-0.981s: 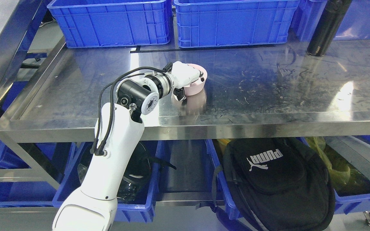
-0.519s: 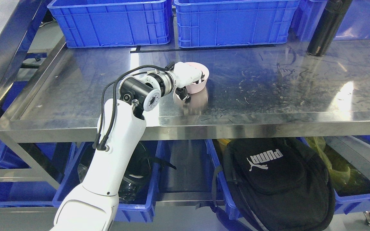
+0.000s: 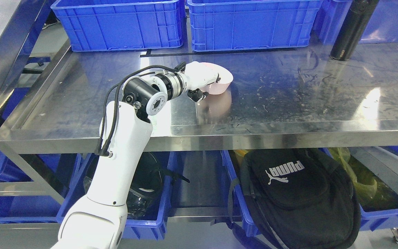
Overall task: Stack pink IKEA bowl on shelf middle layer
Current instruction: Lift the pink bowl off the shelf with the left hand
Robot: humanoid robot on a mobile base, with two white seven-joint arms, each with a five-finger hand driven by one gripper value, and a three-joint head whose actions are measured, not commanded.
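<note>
L hand [image 3: 202, 81] fingers closed round rim of round pink plastic bowl [image 3: 222, 83], bowl tilted, over steel shelf layer [image 3: 288, 100]. R arm not visible.

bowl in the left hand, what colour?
Pink bowl, gripped by the left hand; head view.

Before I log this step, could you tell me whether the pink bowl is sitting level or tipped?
Tipped: the pink bowl, gripped by the left hand, leans over the shelf.
</note>
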